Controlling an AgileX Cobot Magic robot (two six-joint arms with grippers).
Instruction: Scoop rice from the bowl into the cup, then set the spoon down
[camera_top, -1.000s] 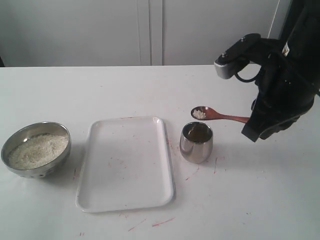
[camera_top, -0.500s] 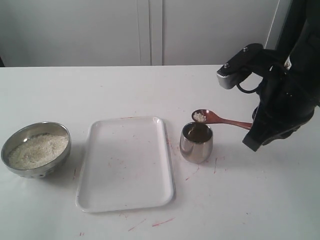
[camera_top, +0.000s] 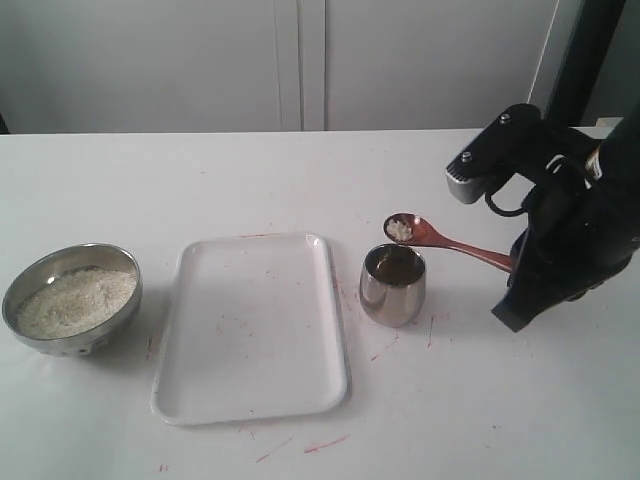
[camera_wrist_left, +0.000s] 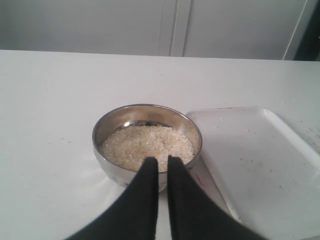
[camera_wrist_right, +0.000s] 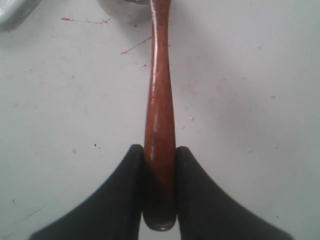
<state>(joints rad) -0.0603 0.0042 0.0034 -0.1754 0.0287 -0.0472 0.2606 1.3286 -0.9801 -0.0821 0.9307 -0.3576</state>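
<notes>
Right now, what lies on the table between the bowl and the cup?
A white tray lies flat between the bowl and the cup, nearer to the cup. The exterior view shows this.

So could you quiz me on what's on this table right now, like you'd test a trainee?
1. True or false: the spoon held near the cup is empty.
2. What lies between the bowl and the cup? A) white tray B) plate C) second spoon
3. Fill in: the right gripper is shut on the ____.
Key: 1 false, it carries rice; 2 A; 3 spoon.
</notes>
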